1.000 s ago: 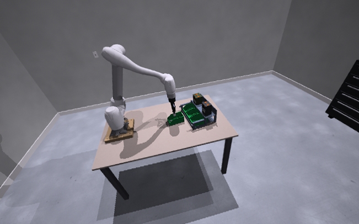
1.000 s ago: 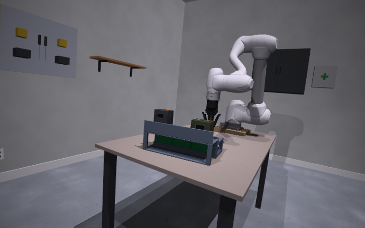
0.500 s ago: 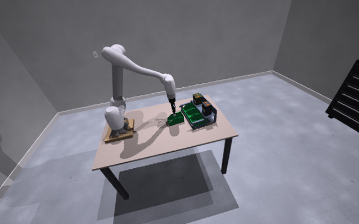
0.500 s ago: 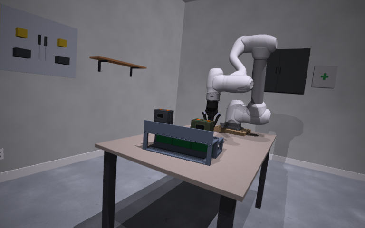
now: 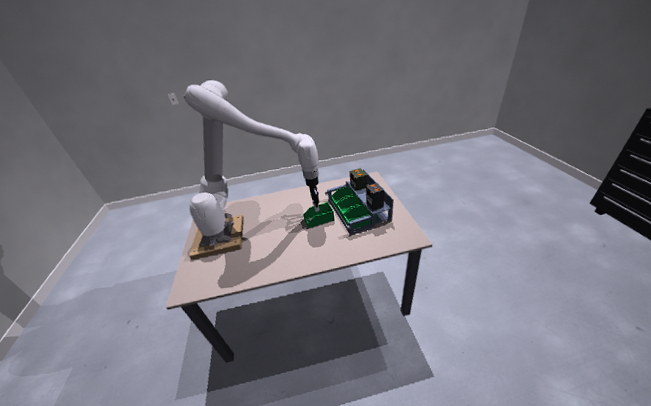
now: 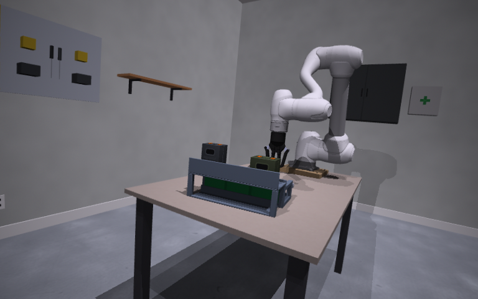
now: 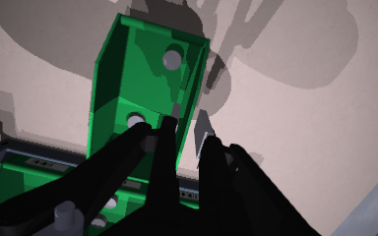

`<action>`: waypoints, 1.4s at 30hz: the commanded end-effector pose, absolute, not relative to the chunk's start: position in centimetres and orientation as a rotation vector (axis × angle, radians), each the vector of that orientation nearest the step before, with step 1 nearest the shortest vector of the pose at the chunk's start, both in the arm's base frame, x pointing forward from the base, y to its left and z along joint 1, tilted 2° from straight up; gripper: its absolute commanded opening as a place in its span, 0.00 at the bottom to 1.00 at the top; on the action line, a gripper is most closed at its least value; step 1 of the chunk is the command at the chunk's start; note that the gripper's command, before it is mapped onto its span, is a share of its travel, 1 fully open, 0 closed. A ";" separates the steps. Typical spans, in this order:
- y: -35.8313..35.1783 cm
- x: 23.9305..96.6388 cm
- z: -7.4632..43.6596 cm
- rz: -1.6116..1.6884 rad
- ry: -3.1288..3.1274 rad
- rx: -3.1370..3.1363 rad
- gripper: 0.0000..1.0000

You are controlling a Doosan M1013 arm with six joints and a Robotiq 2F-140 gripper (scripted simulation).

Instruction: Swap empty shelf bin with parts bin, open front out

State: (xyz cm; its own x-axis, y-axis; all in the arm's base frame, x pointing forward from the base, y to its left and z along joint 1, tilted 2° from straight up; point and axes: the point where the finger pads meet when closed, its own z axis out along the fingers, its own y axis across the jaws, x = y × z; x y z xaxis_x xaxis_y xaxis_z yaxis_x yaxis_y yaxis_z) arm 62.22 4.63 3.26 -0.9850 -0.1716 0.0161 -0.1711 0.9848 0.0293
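A green open bin [image 5: 318,218] [image 7: 143,74] stands upright on the table beside the shelf, with grey round parts in it, one part [image 7: 171,60] toward its far end. My gripper [image 5: 316,207] [image 7: 187,117] is slightly open, pointing down at one side wall of this bin. One fingertip is inside the wall and one outside, with a gap between them. The blue-grey shelf [image 6: 232,172] [image 7: 39,149] holds a row of green bins [image 5: 349,209] [image 6: 238,187]. One shelf bin shows grey parts [image 7: 98,221]. Which shelf bin is empty is hidden.
A dark box [image 5: 374,197] [image 6: 213,152] and an olive box [image 5: 358,178] [image 6: 264,163] with orange marks stand at the shelf's upper level. The arm's wooden base plate [image 5: 216,251] is at the other end of the table [image 5: 288,270].
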 end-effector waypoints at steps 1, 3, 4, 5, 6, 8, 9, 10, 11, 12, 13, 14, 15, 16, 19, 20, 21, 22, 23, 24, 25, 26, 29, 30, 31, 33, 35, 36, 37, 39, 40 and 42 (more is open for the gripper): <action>4.6 62.2 3.3 -0.044 -3.111 0.269 0.24; 4.6 62.2 3.3 -0.044 -3.111 0.269 0.24; 4.6 62.2 3.3 -0.044 -3.111 0.269 0.24; 4.6 62.2 3.3 -0.044 -3.111 0.269 0.24; 4.6 62.2 3.3 -0.044 -3.111 0.269 0.24; 4.6 62.2 3.3 -0.044 -3.111 0.269 0.24; 4.6 62.2 3.3 -0.044 -3.111 0.269 0.24; 4.6 62.2 3.3 -0.044 -3.111 0.269 0.24; 4.6 62.2 3.3 -0.044 -3.111 0.269 0.24; 4.6 62.2 3.3 -0.044 -3.111 0.269 0.24; 4.6 62.2 3.3 -0.044 -3.111 0.269 0.24; 4.6 62.2 3.3 -0.044 -3.111 0.269 0.24; 4.6 62.2 3.3 -0.044 -3.111 0.269 0.24; 4.6 62.2 3.3 -0.044 -3.111 0.269 0.24; 4.6 62.2 3.3 -0.044 -3.111 0.269 0.24; 4.6 62.2 3.3 -0.044 -3.111 0.269 0.24; 4.6 62.2 3.3 -0.044 -3.111 0.269 0.24; 4.6 62.2 3.3 -0.044 -3.111 0.269 0.24; 4.6 62.2 3.3 -0.044 -3.111 0.269 0.24; 4.6 62.2 3.3 -0.044 -3.111 0.269 0.24; 4.6 62.2 3.3 -0.044 -3.111 0.269 0.24; 4.6 62.2 3.3 -0.044 -3.111 0.269 0.24; 4.6 62.2 3.4 -0.044 -3.111 0.269 0.24; 4.6 62.2 3.4 -0.044 -3.111 0.269 0.24; 4.6 62.2 3.4 -0.044 -3.111 0.269 0.24; 4.6 62.2 3.5 -0.044 -3.111 0.269 0.24; 4.6 62.2 3.6 -0.044 -3.111 0.269 0.24; 4.6 62.2 3.7 -0.044 -3.111 0.269 0.24; 4.6 62.2 3.7 -0.044 -3.111 0.269 0.24; 4.6 62.2 3.9 -0.044 -3.111 0.269 0.24; 4.6 62.2 3.9 -0.044 -3.111 0.269 0.24; 4.6 62.2 4.0 -0.044 -3.111 0.269 0.24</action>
